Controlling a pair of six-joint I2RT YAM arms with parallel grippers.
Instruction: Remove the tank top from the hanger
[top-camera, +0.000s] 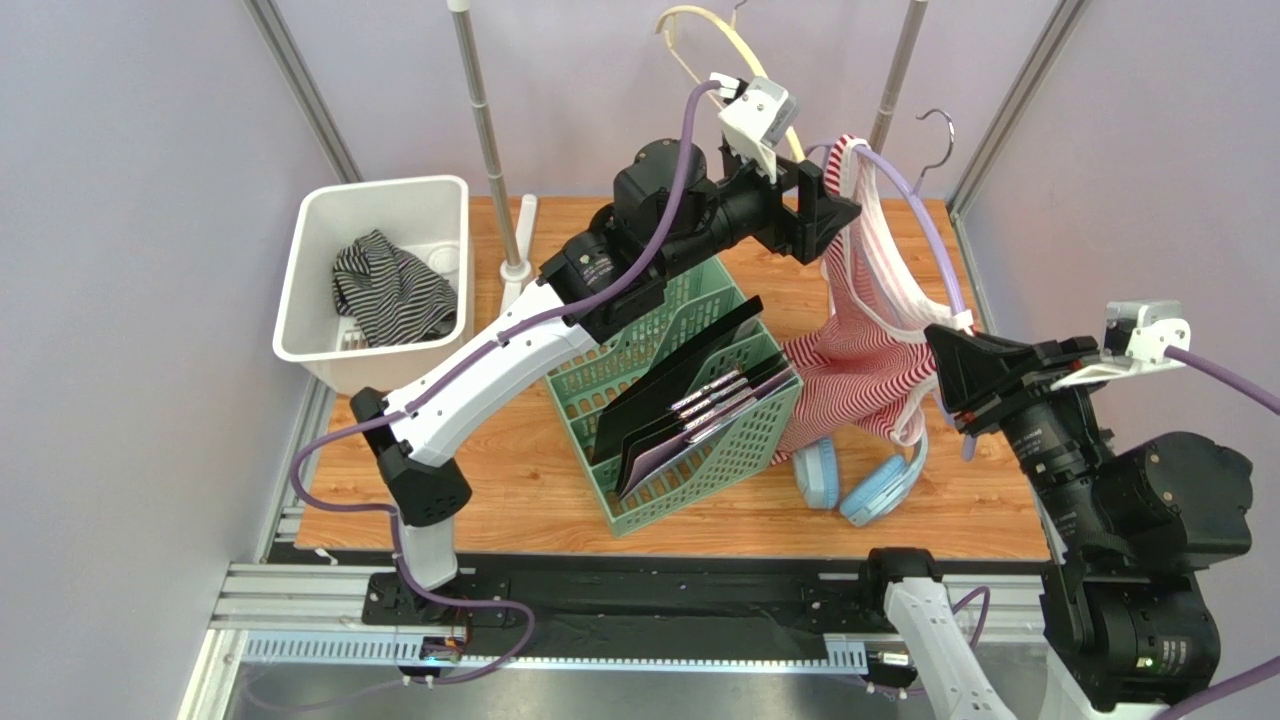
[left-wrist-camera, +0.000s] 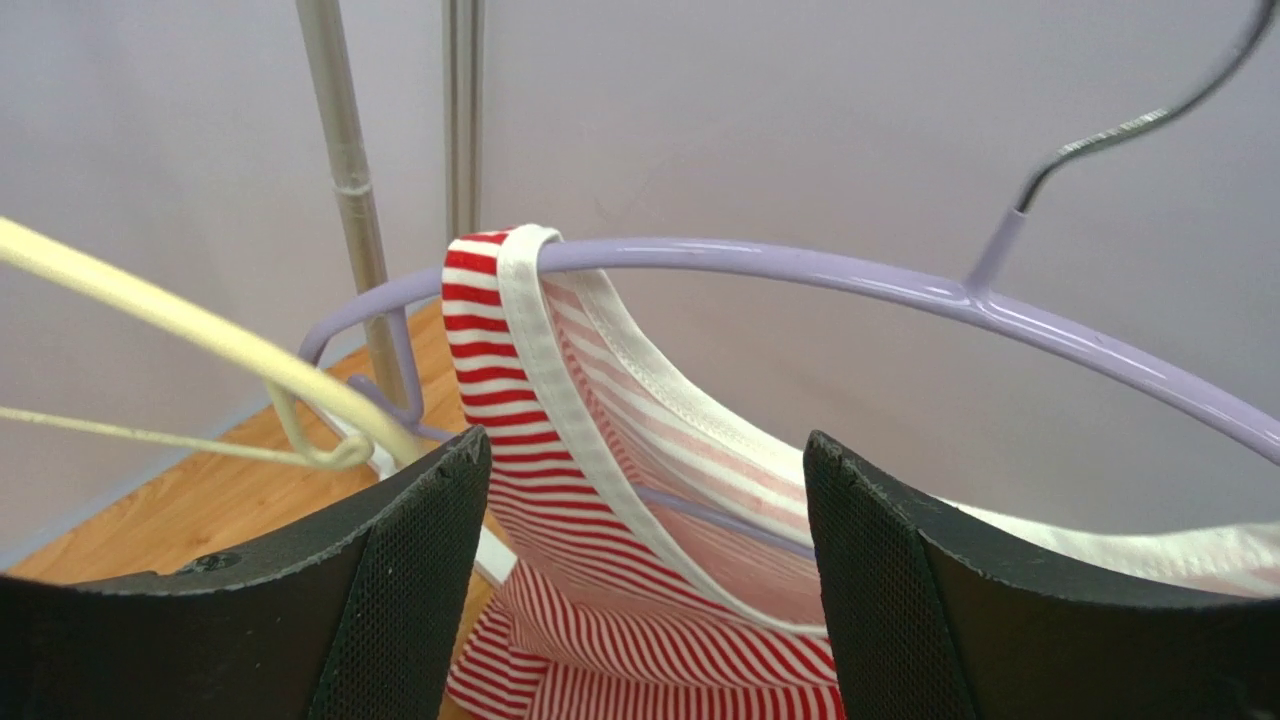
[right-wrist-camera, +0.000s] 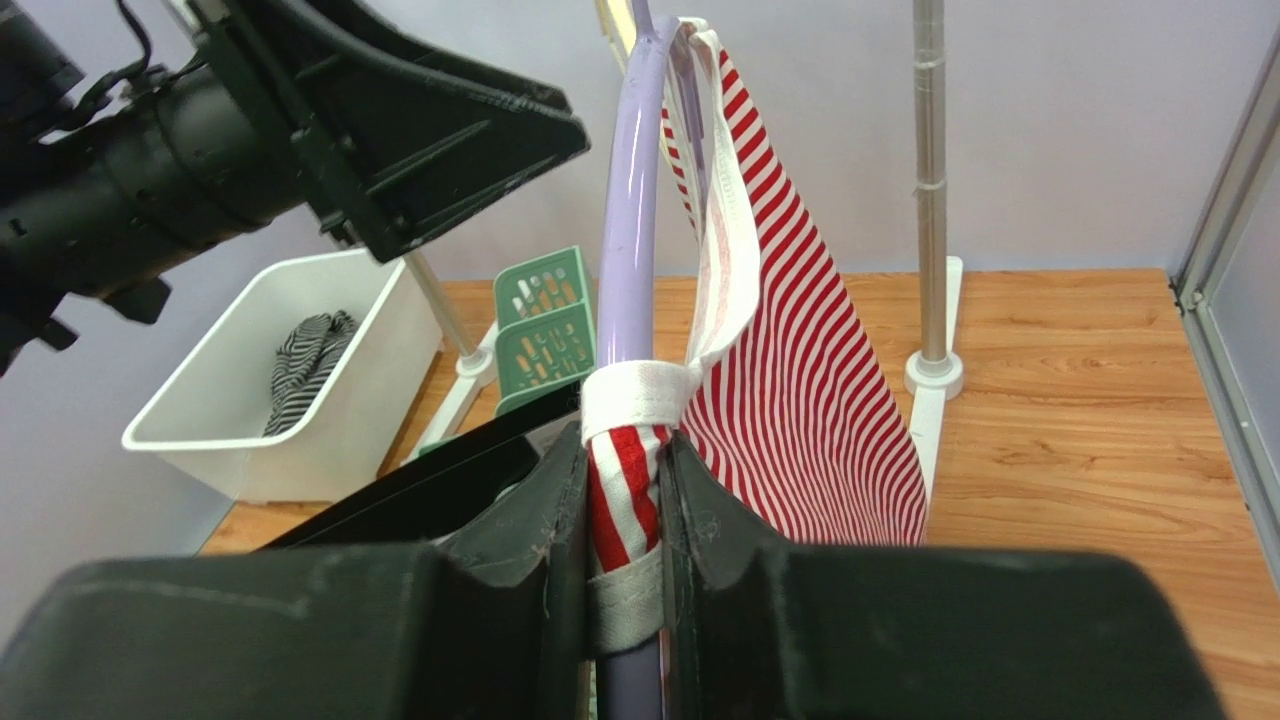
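A red-and-white striped tank top (top-camera: 849, 360) hangs from a lilac hanger (top-camera: 920, 219) held up over the table's right side. In the right wrist view my right gripper (right-wrist-camera: 624, 495) is shut on the tank top's (right-wrist-camera: 796, 345) white-edged strap, and the hanger's arm (right-wrist-camera: 631, 195) is pinched in with it. My left gripper (top-camera: 836, 207) is raised at the hanger's other end. In the left wrist view it (left-wrist-camera: 646, 458) stands open, and the other strap (left-wrist-camera: 496, 390), draped over the hanger's arm (left-wrist-camera: 842, 273), lies just beyond the fingertips, untouched.
A cream hanger (top-camera: 706, 30) hangs just left of the left gripper, next to the rack poles (top-camera: 484, 120). A white bin (top-camera: 323, 210) holds a dark striped garment (top-camera: 388, 285). A green basket (top-camera: 579, 405) with dark folders and blue headphones (top-camera: 864, 483) lie below the tank top.
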